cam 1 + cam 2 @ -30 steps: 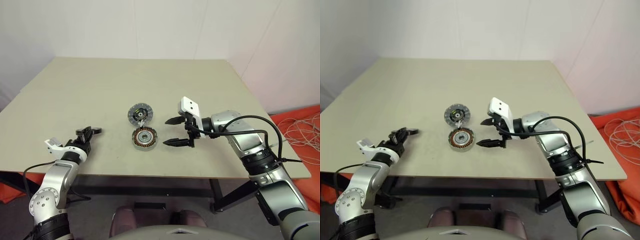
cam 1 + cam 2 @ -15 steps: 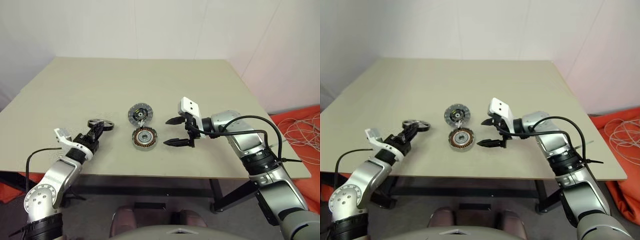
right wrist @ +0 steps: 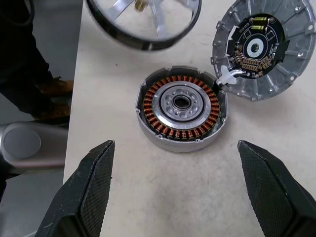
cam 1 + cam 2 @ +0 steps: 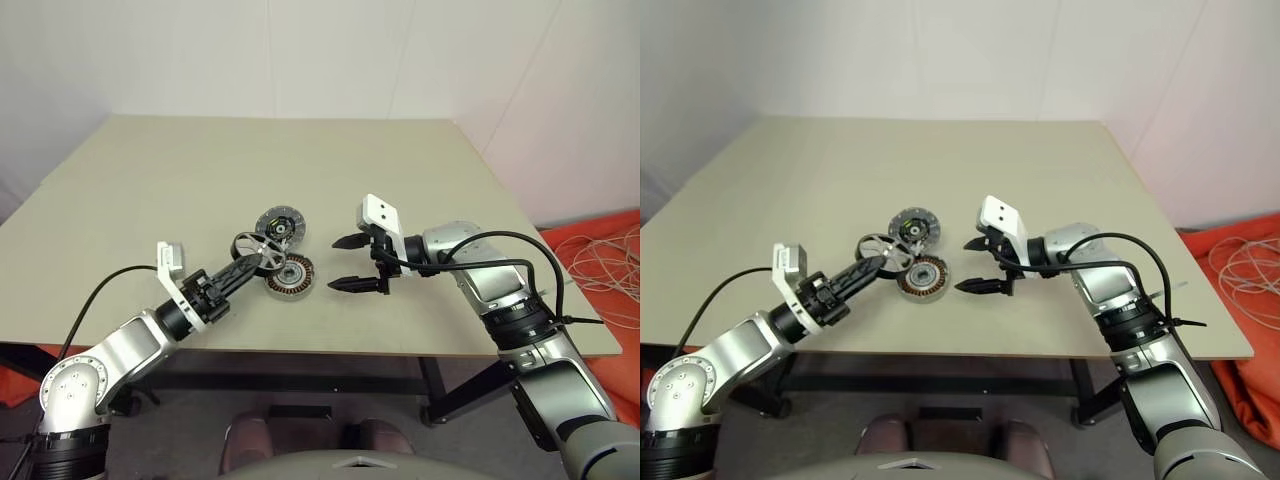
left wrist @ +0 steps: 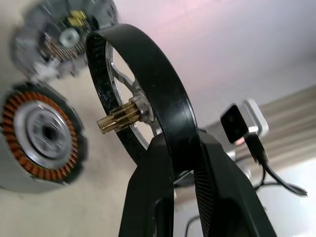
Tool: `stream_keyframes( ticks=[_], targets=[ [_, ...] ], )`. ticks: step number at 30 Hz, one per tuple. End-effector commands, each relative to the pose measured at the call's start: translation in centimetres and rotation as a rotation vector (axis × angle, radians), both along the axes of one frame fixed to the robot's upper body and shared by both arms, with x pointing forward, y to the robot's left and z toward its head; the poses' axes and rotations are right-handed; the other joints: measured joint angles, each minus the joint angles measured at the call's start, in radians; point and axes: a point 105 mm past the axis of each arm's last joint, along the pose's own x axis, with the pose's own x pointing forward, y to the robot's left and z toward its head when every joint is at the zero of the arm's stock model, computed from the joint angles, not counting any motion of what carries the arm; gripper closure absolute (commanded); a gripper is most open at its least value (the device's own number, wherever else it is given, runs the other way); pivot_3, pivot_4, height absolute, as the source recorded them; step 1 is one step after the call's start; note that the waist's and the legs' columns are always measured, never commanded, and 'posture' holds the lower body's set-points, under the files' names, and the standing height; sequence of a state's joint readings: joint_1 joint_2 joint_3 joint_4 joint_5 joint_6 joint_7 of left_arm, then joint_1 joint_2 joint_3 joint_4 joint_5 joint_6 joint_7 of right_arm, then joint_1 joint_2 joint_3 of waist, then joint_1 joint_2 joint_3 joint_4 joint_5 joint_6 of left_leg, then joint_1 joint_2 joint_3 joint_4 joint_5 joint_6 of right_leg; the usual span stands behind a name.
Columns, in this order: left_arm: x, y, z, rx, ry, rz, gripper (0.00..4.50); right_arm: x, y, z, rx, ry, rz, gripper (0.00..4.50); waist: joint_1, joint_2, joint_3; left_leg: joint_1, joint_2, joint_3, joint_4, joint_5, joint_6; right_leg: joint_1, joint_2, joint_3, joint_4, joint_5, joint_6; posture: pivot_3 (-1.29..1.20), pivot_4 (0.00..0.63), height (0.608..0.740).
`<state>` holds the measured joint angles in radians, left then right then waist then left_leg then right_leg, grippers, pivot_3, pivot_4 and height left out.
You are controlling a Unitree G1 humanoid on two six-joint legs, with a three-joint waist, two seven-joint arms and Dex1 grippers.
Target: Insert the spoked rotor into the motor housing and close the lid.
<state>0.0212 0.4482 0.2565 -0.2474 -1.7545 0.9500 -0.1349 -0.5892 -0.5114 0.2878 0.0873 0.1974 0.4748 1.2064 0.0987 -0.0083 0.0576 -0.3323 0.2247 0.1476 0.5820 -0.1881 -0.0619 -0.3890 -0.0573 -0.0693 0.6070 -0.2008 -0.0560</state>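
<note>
Beige surface (image 4: pixel 150 190) bearing housing (image 4: pixel 290 276) and lid (image 4: pixel 279 226); left claw (image 4: pixel 252 264) grips rotor (image 4: pixel 256 249) rim; right claw (image 4: pixel 352 263) spread wide beside housing.

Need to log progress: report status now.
Left claw shut on spoked rotor, beside motor housing. Right claw open, empty. Lid on table. Nothing blocking.

The left arm reaches forward and toward the right, its left gripper (image 4: pixel 250 266) pinched tight on the spoked rotor (image 4: pixel 254 248); the right arm bends inward, wrist angled down, right gripper (image 4: pixel 350 263) with fingers (image 3: pixel 94 185) spread wide
</note>
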Motion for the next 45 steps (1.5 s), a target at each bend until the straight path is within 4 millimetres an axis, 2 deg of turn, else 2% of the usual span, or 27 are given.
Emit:
stream_keyframes(
  ticks=[1,9,15,38,40,41,45],
  targets=[
    [0.7,-0.5,0.5,-0.006,-0.035,-0.043,4.24,0.4,-0.1,1.3,0.01,-0.051,0.001,0.0,0.0,0.0,0.0,0.0,0.0,0.0,0.0,0.0,0.0,0.0,0.0,0.0,0.0,0.0,0.0,0.0,0.0,0.74],
    [3.0,-1.7,-0.4,-0.049,-0.029,-0.074,4.24,0.3,-0.3,1.2,0.009,-0.049,-0.007,0.0,0.002,0.0,0.0,0.0,0.0,0.0,0.0,0.0,0.0,0.001,0.0,0.0,0.0,0.0,0.0,0.0,0.0,0.74],
    [4.1,-2.9,-1.1,-0.077,-0.008,-0.102,4.24,0.2,-0.4,1.2,0.007,-0.048,-0.011,0.0,0.002,0.0,0.0,-0.001,0.0,0.0,-0.001,0.0,0.0,0.0,0.0,0.001,0.0,0.0,0.0,0.0,0.0,0.74],
    [4.5,-3.1,-2.8,-0.115,0.074,-0.097,4.24,0.3,-0.3,1.2,0.008,-0.05,-0.015,0.0,0.003,0.001,0.0,-0.001,-0.001,0.0,-0.001,0.0,0.0,0.0,0.0,0.0,0.0,0.0,0.0,0.0,0.0,0.74],
    [4.6,-3.1,-2.7,-0.122,0.07,-0.093,3.52,0.3,-0.3,1.2,0.008,-0.052,-0.014,0.0,0.003,0.001,0.0,-0.002,-0.001,0.0,-0.001,0.0,0.0,0.0,0.0,0.0,0.0,0.0,0.0,0.0,0.0,0.74],
    [4.6,-3.1,-2.6,-0.124,0.069,-0.092,3.34,0.3,-0.3,1.2,0.008,-0.052,-0.014,0.0,0.003,0.001,0.0,-0.002,-0.001,0.0,-0.001,0.0,0.0,0.0,0.0,0.0,-0.001,0.0,0.0,0.0,0.0,0.74],
    [4.7,-3.1,-2.7,-0.123,0.072,-0.088,2.07,0.3,-0.3,1.3,0.007,-0.055,-0.013,0.0,0.003,0.001,0.0,-0.002,-0.001,0.0,-0.001,0.0,0.0,0.0,0.0,0.0,-0.001,0.0,0.0,0.0,0.0,0.74]
  ],
)
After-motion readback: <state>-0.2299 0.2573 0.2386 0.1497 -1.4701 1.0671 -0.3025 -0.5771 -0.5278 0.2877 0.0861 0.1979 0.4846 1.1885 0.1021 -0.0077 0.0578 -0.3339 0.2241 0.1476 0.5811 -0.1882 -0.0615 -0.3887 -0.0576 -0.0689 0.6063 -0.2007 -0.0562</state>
